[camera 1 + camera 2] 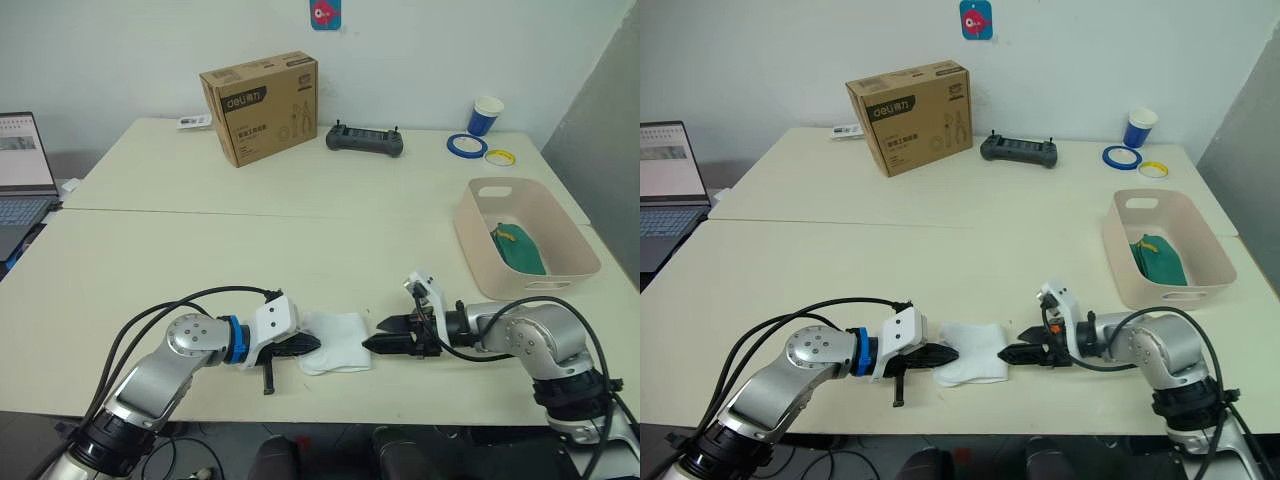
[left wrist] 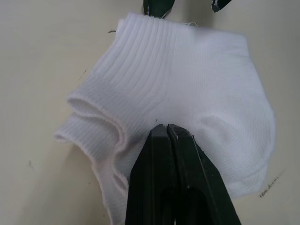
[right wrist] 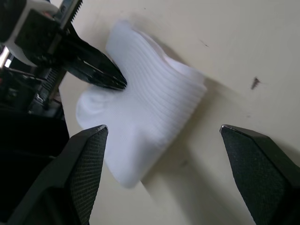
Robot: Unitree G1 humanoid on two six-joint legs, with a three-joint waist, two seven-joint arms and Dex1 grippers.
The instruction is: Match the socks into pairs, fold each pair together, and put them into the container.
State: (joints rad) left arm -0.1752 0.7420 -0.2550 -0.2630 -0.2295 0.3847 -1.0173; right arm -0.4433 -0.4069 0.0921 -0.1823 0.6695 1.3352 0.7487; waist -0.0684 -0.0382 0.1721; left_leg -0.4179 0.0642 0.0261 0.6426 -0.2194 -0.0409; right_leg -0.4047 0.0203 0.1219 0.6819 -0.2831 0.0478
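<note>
Worktop (image 1: pixel 200 250): two cream-coloured tables pushed together, a seam running across between them, set against a plain white wall with a small pink-and-blue sticker (image 1: pixel 325 13) high on it. Near edge, centre: folded white socks (image 1: pixel 335 342) lying flat in a stack, ribbed cuffs visible in the left wrist view. Left hand (image 1: pixel 308 345) lies low on the worktop at the socks' left side, its black fingers pressed together over the fabric. Right hand (image 1: pixel 372 335) lies just beside the socks' right edge, its fingers spread apart and holding nothing; whether the tips touch the fabric cannot be told. Container (image 1: pixel 470 228), pale pink-beige with a handle slot in each end wall, stands at the right side of the worktop, well apart from the white socks; dark green socks (image 1: pixel 517 250) with a yellow mark lie inside it. Far table: brown cardboard box (image 1: pixel 260 108) upright, black handheld controller (image 1: pixel 364 140) to its right, blue paper cup (image 1: pixel 485 115), blue tape roll (image 1: pixel 466 144) and yellow tape roll (image 1: pixel 500 157) near the far right corner. Open laptop (image 1: pixel 22 165) stands at the left edge.
</note>
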